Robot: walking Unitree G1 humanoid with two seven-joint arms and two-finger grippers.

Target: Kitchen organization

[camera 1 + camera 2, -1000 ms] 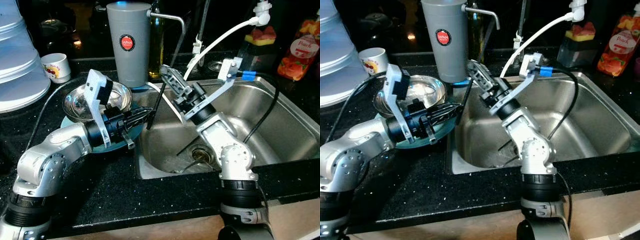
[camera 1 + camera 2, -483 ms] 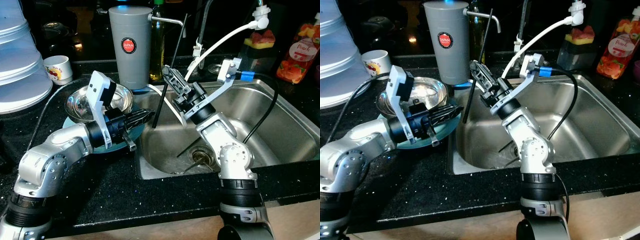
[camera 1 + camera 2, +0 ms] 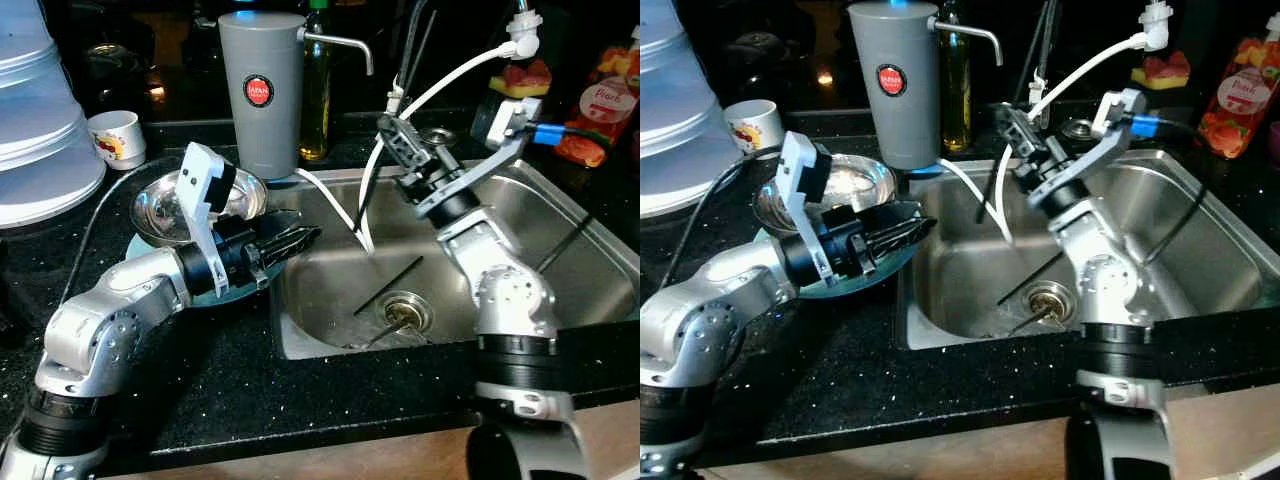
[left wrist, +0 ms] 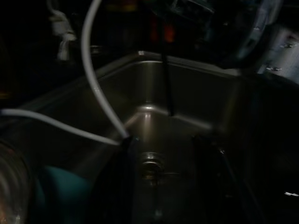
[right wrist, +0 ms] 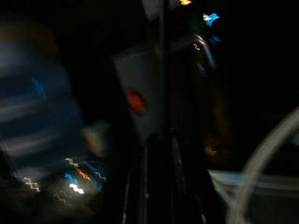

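My right gripper [image 3: 393, 135] is held above the middle of the steel sink [image 3: 560, 250], shut on a thin black chopstick [image 3: 368, 195] that slants down toward the basin. The right wrist view is dark and blurred, with the chopstick [image 5: 163, 70] upright between the fingers. A second black chopstick [image 3: 390, 285] lies on the sink floor by the drain [image 3: 405, 312]. At the sink's left rim, my left gripper [image 3: 300, 240] is open and points into the basin; its fingers [image 4: 124, 186] hold nothing. Behind it a steel bowl [image 3: 165, 205] rests on a teal plate [image 3: 215, 295].
A grey tumbler-shaped dispenser [image 3: 258, 90] with a spout stands behind the sink, and a white hose [image 3: 450, 75] arcs down into the basin. A small cup [image 3: 115, 135] and a large white container [image 3: 40, 110] are at the left. A sponge [image 3: 520, 75] and a juice bottle [image 3: 600, 100] are at the back right.
My right gripper has carried the chopstick rightward and toward the back, from the sink's left rim to over its middle. The left gripper has reached slightly further over the rim.
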